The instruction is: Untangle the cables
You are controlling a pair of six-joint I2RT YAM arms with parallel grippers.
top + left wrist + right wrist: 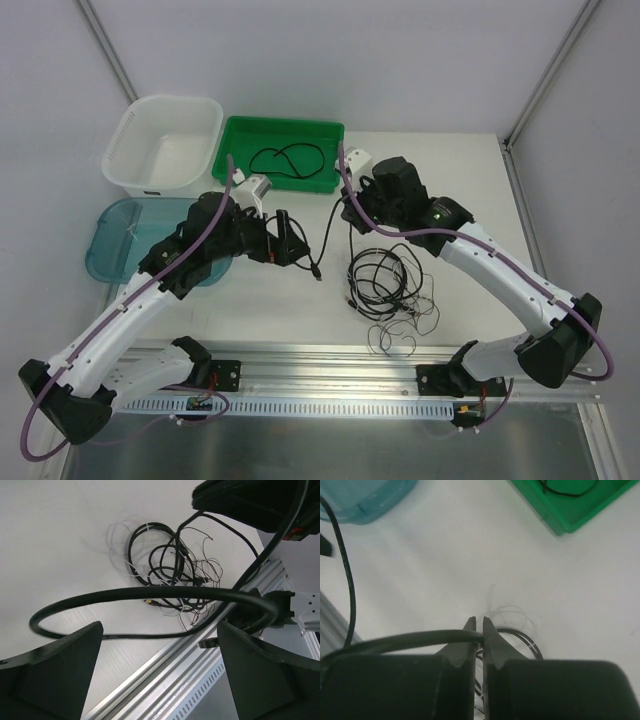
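Far left on the table [460, 170]: one translucent blue tray [110, 245], with one white tub [165, 145] behind it. Next along was the left tool [292, 240], its fingers [60, 665] spread wide and gripping nothing. A thick black cable [150, 592] arched across just ahead of them, and I could not tell whether it touched them. Behind that arm sat one green tray [235, 140], holding a single black cord [290, 160] that lay loose in a loop. Right of centre was the right tool [480, 622], its pads pressed almost together and pinching a held black cable [410, 640]. From above, that cable dropped from the tool to the table, and its free end lay near the left tool. Just right of that end, in front of the right tool, lay the tangle of cables [385, 280]. It was made up of several black loops piled on one another, a thin white strand [122, 540] at one edge, and a hair-thin brownish wire [212, 565] straggling toward the near rail.
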